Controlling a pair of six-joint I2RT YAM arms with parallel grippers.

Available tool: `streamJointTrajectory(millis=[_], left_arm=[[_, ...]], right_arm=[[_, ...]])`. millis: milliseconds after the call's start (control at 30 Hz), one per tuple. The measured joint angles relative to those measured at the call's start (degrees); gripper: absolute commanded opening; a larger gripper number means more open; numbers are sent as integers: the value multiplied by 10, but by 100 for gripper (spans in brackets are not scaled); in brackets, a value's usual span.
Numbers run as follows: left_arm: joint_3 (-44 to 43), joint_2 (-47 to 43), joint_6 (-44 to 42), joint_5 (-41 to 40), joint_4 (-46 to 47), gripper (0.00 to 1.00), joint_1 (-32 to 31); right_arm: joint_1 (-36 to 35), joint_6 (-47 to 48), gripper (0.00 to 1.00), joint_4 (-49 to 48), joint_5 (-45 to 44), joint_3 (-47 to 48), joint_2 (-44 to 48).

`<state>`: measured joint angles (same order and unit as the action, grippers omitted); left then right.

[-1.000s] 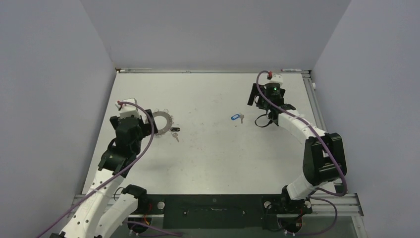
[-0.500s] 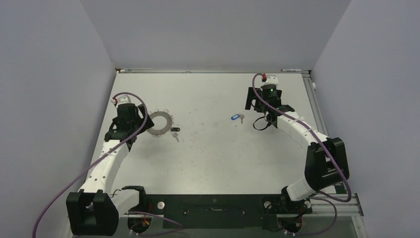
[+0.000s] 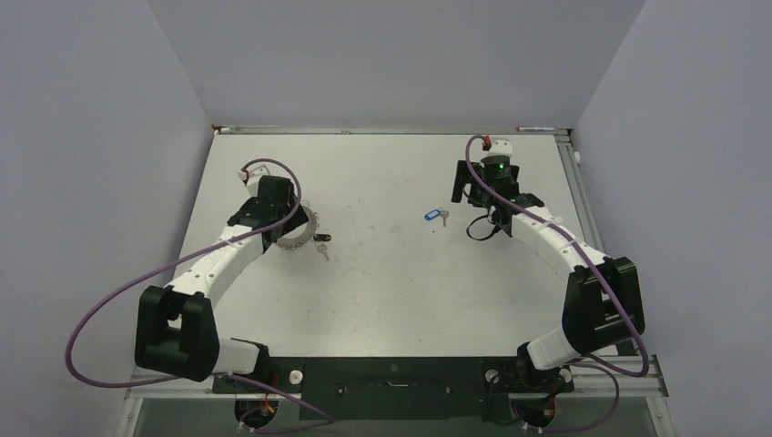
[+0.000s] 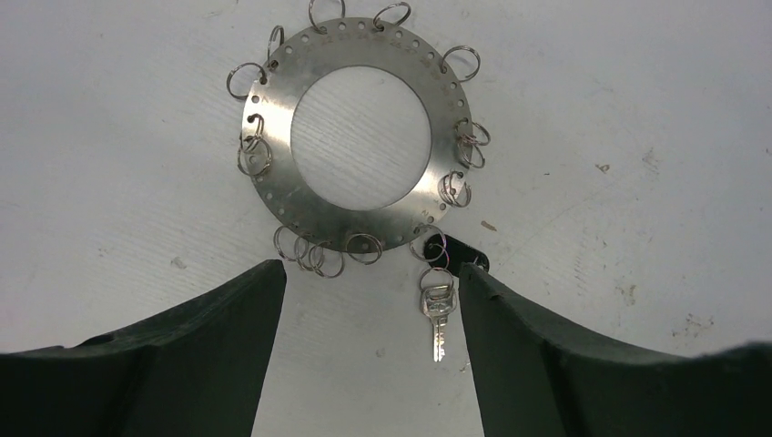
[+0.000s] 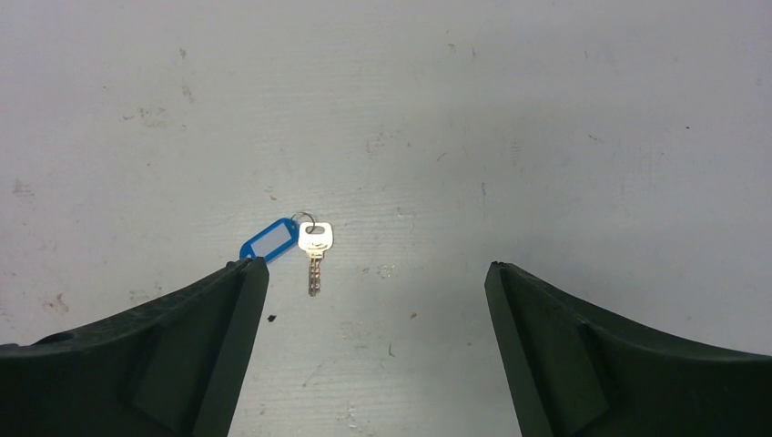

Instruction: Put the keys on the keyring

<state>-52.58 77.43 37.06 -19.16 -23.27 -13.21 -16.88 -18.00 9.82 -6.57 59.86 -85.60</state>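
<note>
Keyring (image 4: 360, 229) flat on table (image 3: 382, 273): thin, stiff, slick steel. Pinch across the band, not the floppy wire loops (image 4: 364, 246). Black-head key (image 4: 437, 314) just beside its edge, between left gripper (image 4: 370, 267) jaws, parted and empty. Blue-tag key (image 5: 315, 246) under right gripper (image 5: 375, 265) (wide open, empty) – tiny, light, best grabbed by the tag (image 5: 269, 244).

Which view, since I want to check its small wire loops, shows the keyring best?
The left wrist view: the keyring lies whole and close, its loops clear. The top view shows it small, partly hidden under the left arm. The right wrist view does not show it.
</note>
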Motion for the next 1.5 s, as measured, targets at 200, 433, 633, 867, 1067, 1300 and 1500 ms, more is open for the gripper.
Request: streamJointTrajectory(millis=[200,433,633,867,1067,1300,1500], left_arm=[[-11,33,43,-47,-1,56,-37],[-35,82,120,-73,-10,47,-51],[-6,94,169,-81,14,43,-54],[-4,134,193,-81,41,40,-54],[-2,154,196,-81,62,37,-54],[16,161,209,-87,63,37,-54],[19,161,213,-92,58,37,-54]], right_arm=[[-1,0,95,1,0,-4,0],[-1,0,95,1,2,-5,0],[-5,-2,95,1,6,-5,-1],[-9,-2,94,2,9,-5,-5],[-12,-2,94,1,9,-5,-5],[-16,-2,94,1,10,-5,-14],[-17,-2,94,5,10,-5,-24]])
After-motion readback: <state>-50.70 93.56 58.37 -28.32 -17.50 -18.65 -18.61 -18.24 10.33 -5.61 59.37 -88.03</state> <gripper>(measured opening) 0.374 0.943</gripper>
